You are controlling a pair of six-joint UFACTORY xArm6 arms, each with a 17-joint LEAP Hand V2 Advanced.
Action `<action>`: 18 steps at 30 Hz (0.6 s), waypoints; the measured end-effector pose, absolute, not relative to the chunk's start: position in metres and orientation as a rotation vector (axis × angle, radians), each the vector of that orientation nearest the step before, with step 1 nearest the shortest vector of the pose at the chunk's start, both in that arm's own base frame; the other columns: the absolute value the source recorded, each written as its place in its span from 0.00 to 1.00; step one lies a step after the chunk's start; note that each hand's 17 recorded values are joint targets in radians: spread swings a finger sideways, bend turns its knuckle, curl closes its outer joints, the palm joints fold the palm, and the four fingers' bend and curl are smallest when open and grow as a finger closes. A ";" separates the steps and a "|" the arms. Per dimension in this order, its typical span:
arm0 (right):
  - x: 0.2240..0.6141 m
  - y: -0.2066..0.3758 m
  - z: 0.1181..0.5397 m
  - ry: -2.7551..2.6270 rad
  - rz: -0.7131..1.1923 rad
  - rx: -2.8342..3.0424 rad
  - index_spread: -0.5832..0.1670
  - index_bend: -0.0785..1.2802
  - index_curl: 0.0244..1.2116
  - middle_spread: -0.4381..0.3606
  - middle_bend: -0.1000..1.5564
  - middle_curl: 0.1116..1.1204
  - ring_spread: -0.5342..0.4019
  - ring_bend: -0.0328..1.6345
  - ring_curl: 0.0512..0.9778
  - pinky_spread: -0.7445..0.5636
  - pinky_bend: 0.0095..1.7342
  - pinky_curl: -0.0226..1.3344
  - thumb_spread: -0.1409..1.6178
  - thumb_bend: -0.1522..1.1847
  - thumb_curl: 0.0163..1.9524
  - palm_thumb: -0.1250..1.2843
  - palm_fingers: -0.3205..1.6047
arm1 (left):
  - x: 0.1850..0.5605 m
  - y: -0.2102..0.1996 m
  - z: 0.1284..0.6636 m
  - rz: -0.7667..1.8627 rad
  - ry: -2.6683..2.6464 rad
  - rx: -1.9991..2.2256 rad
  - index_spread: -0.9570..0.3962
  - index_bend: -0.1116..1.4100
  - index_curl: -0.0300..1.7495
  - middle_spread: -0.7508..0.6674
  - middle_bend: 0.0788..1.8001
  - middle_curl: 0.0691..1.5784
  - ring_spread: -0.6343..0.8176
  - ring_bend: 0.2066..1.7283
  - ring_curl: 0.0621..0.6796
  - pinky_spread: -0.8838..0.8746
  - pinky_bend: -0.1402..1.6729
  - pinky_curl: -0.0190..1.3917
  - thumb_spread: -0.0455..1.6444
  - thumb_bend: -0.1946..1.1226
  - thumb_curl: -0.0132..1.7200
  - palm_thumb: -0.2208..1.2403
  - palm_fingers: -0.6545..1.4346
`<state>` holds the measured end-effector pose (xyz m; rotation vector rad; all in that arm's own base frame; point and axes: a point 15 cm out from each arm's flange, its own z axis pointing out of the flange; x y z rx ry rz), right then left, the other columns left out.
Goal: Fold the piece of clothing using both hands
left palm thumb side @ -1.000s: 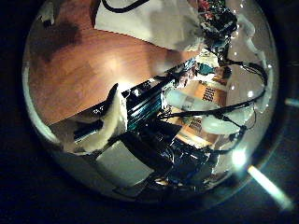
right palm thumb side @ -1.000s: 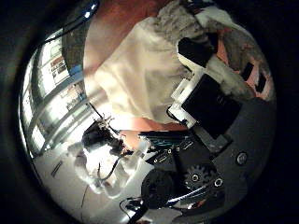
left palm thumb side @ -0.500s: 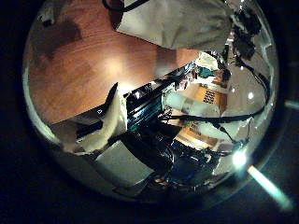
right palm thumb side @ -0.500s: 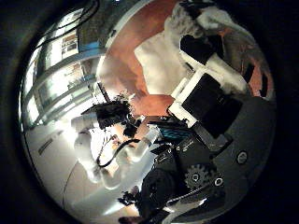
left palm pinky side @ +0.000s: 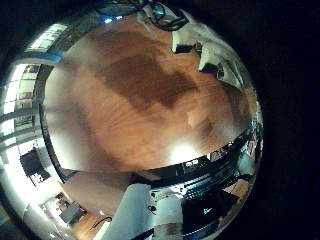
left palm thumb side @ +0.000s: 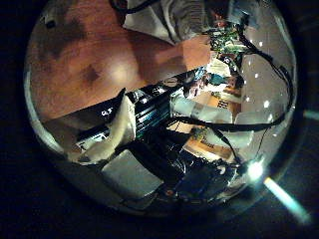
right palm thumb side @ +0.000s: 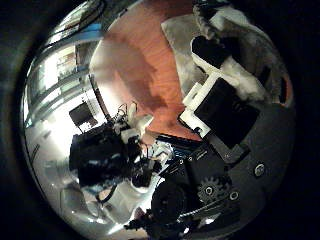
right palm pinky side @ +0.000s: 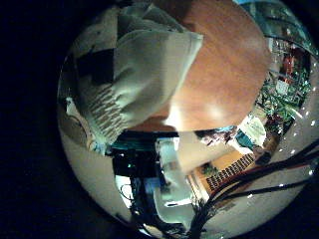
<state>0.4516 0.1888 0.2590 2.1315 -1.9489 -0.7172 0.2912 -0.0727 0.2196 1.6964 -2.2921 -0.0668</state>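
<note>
The piece of clothing (right palm pinky side: 140,70) fills much of the right little finger side palm view, close to my right palm, with its ribbed hem (right palm pinky side: 105,119) hanging over the wooden table (right palm pinky side: 224,70). In the right thumb side palm view my right hand's fingers (right palm thumb side: 225,90) are curled on the cloth (right palm thumb side: 190,40). That view also shows my left hand (right palm thumb side: 100,160) close by over the table. In the left thumb side palm view an edge of the cloth (left palm thumb side: 184,20) shows beside the right hand (left palm thumb side: 224,40). The left little finger side palm view shows bare table (left palm pinky side: 140,100) below.
Shelves and room clutter (right palm pinky side: 284,70) lie beyond the table's edge. Dark equipment (left palm thumb side: 150,105) stands at the table's edge in the left thumb side palm view.
In the right thumb side palm view the left hand has come much closer. In the left thumb side palm view less cloth shows, and the right hand is now near.
</note>
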 end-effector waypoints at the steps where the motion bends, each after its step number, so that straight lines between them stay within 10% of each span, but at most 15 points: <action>1: 0.452 0.194 0.258 -1.942 -0.746 2.145 0.25 0.50 0.81 0.31 0.74 0.63 0.33 0.86 0.63 0.29 0.65 0.61 0.69 0.09 0.38 0.70 0.66 | 0.290 -0.070 0.221 -0.063 -2.288 1.707 0.68 0.19 0.24 0.64 0.06 0.17 0.54 0.35 0.26 0.61 0.31 0.28 0.72 0.13 0.22 0.48 0.40; 8: 0.456 0.209 0.264 -1.853 -0.952 2.326 0.23 0.15 0.67 0.30 0.58 0.56 0.29 0.81 0.55 0.26 0.68 0.55 0.72 0.11 0.35 0.71 0.41 | 0.279 -0.058 0.226 -0.038 -2.270 1.745 0.67 0.20 0.24 0.63 0.06 0.17 0.53 0.36 0.26 0.60 0.32 0.28 0.72 0.13 0.22 0.49 0.41; 18: 0.458 0.196 0.319 -1.833 -1.056 2.534 0.24 0.22 0.55 0.41 0.42 0.44 0.45 0.68 0.43 0.61 0.58 0.51 0.72 0.11 0.32 0.75 0.26 | 0.284 -0.059 0.235 -0.015 -2.270 1.766 0.66 0.20 0.24 0.61 0.06 0.17 0.51 0.36 0.26 0.59 0.32 0.28 0.72 0.13 0.22 0.49 0.43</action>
